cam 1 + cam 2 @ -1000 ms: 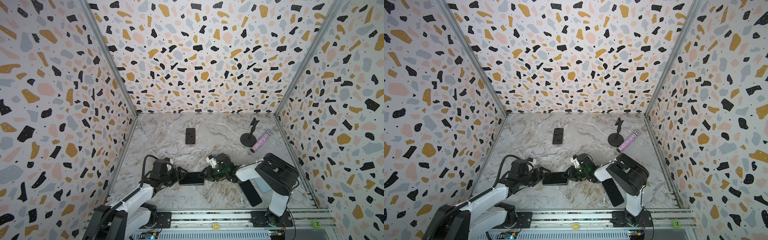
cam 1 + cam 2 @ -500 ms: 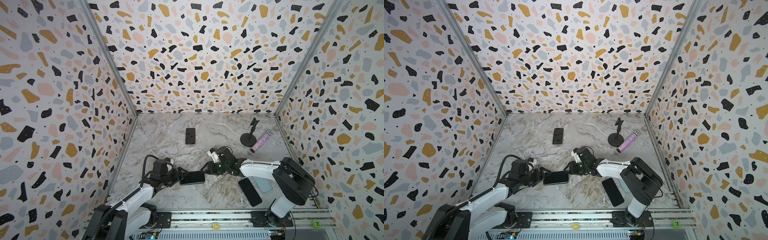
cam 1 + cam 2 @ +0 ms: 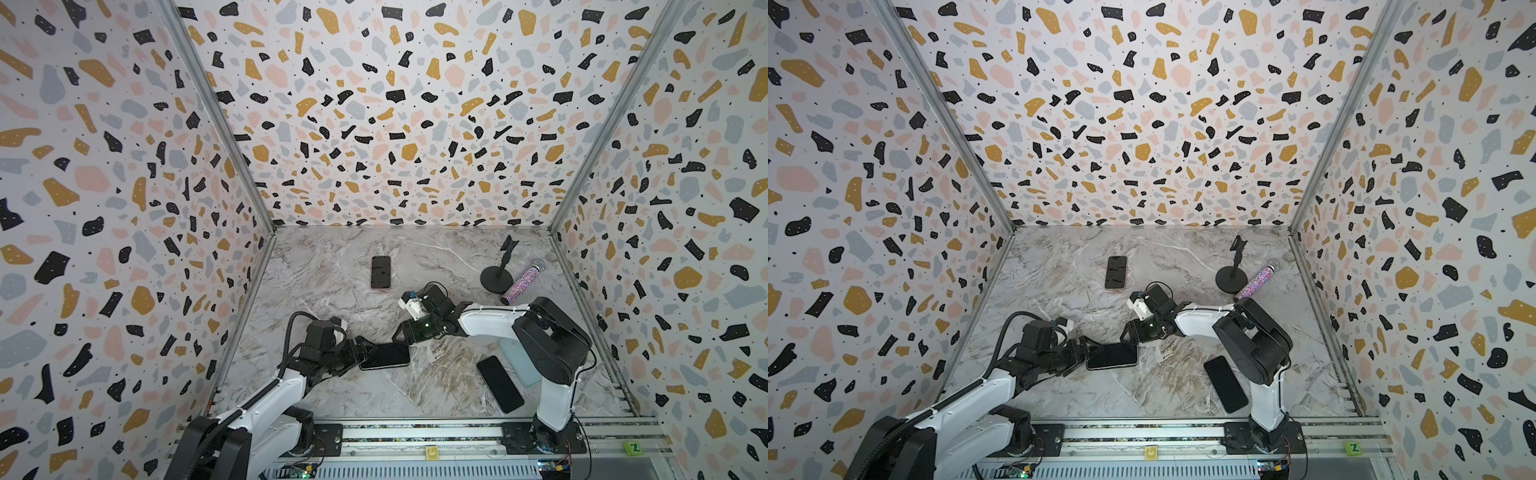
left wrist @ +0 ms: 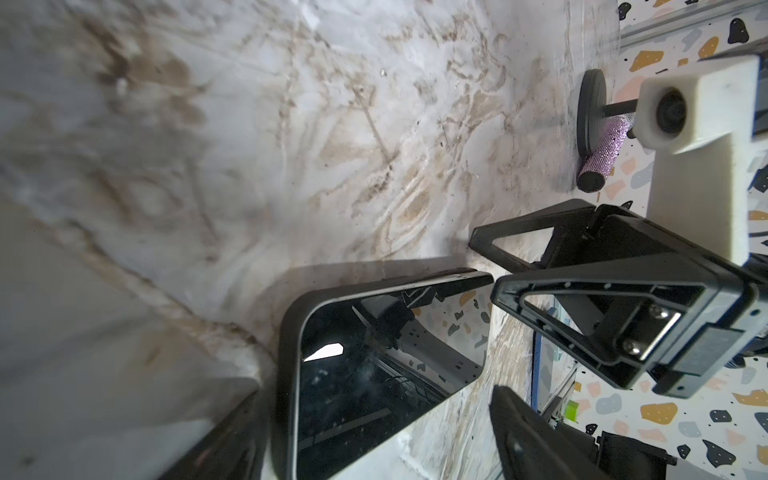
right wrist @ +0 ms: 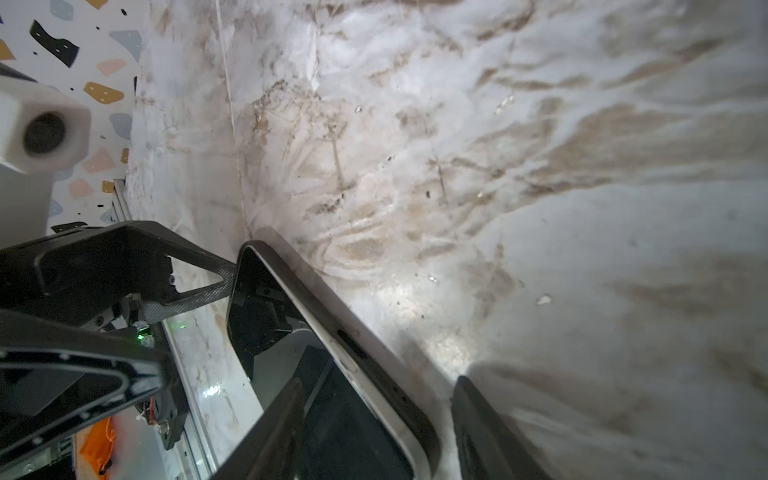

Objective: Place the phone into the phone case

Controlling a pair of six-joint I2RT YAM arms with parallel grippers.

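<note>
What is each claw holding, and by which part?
Nothing, it seems. The phone lies on the table; the left claw straddles its short end with gaps, the right claw stands open astride a long edge.

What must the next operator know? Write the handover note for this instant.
Left end effector: open, straddling one end of the centre phone, which lies flat.
Right end effector: open at that phone's other end, not gripping.
Light blue case: flat beside a second phone, partly hidden by the right arm; no phone in it.
Done: unclear. The centre phone shows a dark rim, possibly a case.
Left: check the seating; otherwise case the phone.
</note>
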